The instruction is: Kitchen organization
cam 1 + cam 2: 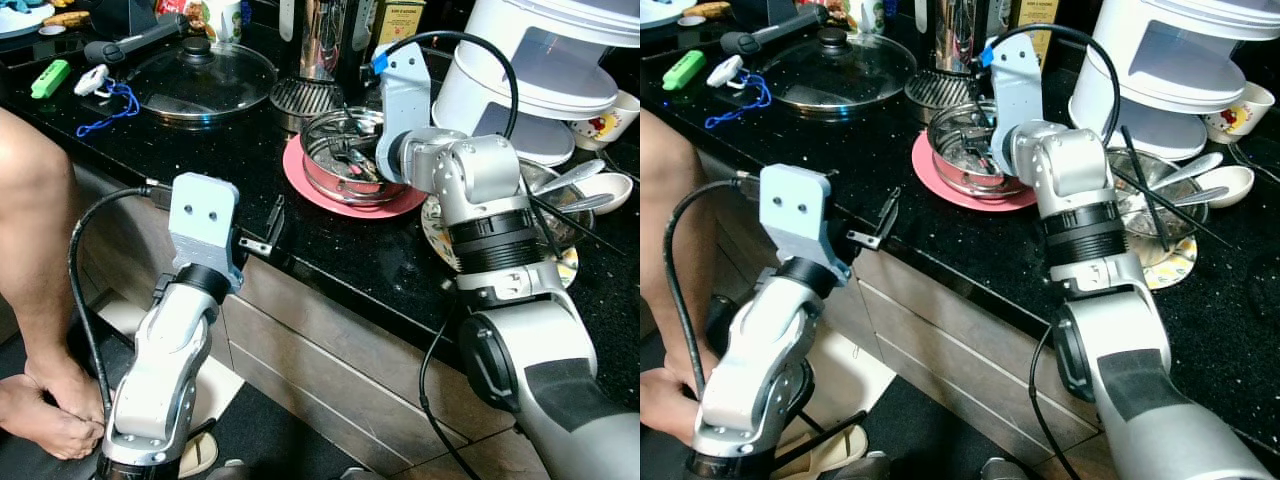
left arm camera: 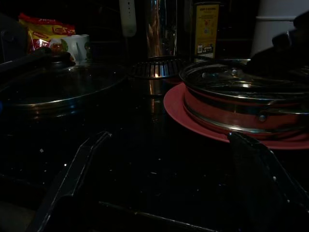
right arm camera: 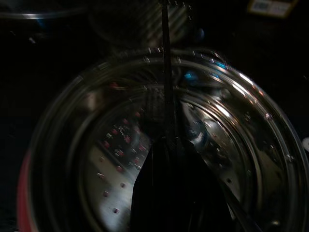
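- Landmark: steel bowl [image 1: 350, 155], seated on a red plate [image 1: 310, 185] on the black surface [image 1: 330, 250].
- Right claw [image 3: 166, 145] is inside the bowl. Its wrist view shows both fingers pressed together on a thin dark stick [image 3: 165, 72]; the eye views hide this behind the arm.
- Left claw [image 2: 164, 159] hovers at the surface edge, near the plate, fingers spread wide, nothing between them.
- Left of the bowl: glass lid [image 1: 200, 80].
- Eye views add a person's leg [image 1: 30, 250] at the robot's left.
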`<state>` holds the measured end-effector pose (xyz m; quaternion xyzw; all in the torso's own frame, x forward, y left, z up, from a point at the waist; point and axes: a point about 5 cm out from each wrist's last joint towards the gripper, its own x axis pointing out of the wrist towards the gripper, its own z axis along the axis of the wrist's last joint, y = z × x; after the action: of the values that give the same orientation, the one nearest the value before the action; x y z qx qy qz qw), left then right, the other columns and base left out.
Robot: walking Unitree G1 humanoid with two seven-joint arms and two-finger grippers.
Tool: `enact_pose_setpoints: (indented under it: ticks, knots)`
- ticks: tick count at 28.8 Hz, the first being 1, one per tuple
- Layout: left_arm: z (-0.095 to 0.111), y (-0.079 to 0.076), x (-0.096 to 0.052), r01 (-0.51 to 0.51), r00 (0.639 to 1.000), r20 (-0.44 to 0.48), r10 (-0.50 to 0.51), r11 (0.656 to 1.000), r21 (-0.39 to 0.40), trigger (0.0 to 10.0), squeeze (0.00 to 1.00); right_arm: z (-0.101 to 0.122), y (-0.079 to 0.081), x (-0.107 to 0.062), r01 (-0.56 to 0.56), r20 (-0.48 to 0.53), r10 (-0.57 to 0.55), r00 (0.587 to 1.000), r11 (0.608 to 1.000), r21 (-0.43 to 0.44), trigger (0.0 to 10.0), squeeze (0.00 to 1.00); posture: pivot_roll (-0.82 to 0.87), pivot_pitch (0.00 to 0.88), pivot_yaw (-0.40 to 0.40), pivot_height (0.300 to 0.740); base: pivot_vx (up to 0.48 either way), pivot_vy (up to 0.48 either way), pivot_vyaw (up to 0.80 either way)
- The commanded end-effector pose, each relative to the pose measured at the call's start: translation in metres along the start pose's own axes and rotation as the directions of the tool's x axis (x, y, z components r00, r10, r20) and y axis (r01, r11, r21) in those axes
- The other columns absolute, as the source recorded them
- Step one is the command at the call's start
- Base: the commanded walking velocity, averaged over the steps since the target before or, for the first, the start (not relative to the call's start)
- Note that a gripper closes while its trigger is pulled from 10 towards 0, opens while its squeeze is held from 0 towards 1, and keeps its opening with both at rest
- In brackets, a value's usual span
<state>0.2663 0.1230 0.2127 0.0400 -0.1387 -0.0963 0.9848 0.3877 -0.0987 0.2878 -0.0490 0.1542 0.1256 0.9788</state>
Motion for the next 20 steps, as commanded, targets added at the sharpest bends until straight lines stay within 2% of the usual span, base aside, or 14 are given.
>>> enact_pose_setpoints:
  ticks: [1,4,6,7,8,9,13,16,18,19,20]
  knots:
    - [0.004,-0.003,0.001,0.012,1.0,0.007,-0.012,1.0,-0.007,10.0,0.0,0.009,0.0,-0.005,-0.058,0.054,0.054,0.997,0.996,0.072,0.0,0.0,0.04,0.067,-0.11,0.74,0.0,0.0,0.0]
    - [0.007,-0.003,0.001,0.011,1.0,0.016,-0.011,1.0,-0.006,10.0,0.0,0.027,0.001,-0.014,-0.179,0.202,0.144,0.969,0.97,0.166,0.0,0.0,0.04,0.062,-0.107,0.74,0.0,0.0,0.0]
    - [0.007,-0.003,0.001,0.011,1.0,0.016,-0.011,1.0,-0.006,10.0,0.0,0.027,0.001,-0.014,-0.179,0.202,0.144,0.969,0.97,0.166,0.0,0.0,0.04,0.062,-0.107,0.74,0.0,0.0,0.0]
    - [0.008,-0.003,0.002,0.011,1.0,0.019,-0.011,1.0,-0.005,10.0,0.0,0.032,-0.001,-0.017,-0.204,0.253,0.153,0.955,0.961,0.188,0.0,0.0,0.04,0.062,-0.106,0.74,0.0,0.0,0.0]
    - [0.008,-0.003,0.002,0.011,1.0,0.019,-0.011,1.0,-0.005,10.0,0.0,0.032,-0.001,-0.017,-0.204,0.253,0.153,0.955,0.961,0.188,0.0,0.0,0.04,0.062,-0.106,0.74,0.0,0.0,0.0]
    - [0.009,-0.003,0.002,0.012,1.0,0.022,-0.012,1.0,-0.005,10.0,0.0,0.037,-0.004,-0.02,-0.225,0.294,0.16,0.942,0.953,0.202,0.0,0.0,0.04,0.061,-0.104,0.74,0.0,0.0,0.0]
    - [0.011,-0.003,0.003,0.015,0.999,0.029,-0.014,1.0,-0.003,10.0,0.0,0.04,-0.009,-0.027,-0.279,0.35,0.197,0.916,0.938,0.204,0.0,0.0,0.04,0.066,-0.101,0.74,0.0,0.0,0.0]
    - [0.013,-0.001,0.003,0.016,0.999,0.035,-0.016,1.0,-0.001,10.0,0.0,0.042,-0.007,-0.044,-0.449,0.432,0.343,0.834,0.878,0.168,0.0,0.0,0.04,0.073,-0.094,0.74,0.0,0.0,0.0]
    - [0.013,-0.001,0.003,0.016,0.999,0.035,-0.016,1.0,-0.001,10.0,0.0,0.042,-0.007,-0.044,-0.449,0.432,0.343,0.834,0.878,0.168,0.0,0.0,0.04,0.073,-0.094,0.74,0.0,0.0,0.0]
    - [0.014,-0.001,0.003,0.016,0.999,0.036,-0.016,1.0,0.0,10.0,0.0,0.043,-0.006,-0.05,-0.501,0.464,0.385,0.798,0.851,0.155,1.6,0.0,0.04,0.074,-0.093,0.74,0.0,0.0,0.0]
    - [0.017,0.0,0.004,0.018,0.999,0.043,-0.018,1.0,0.003,10.0,0.0,0.045,-0.006,-0.058,-0.555,0.504,0.425,0.752,0.821,0.136,8.5,0.0,0.04,0.077,-0.089,0.74,0.0,0.0,0.0]
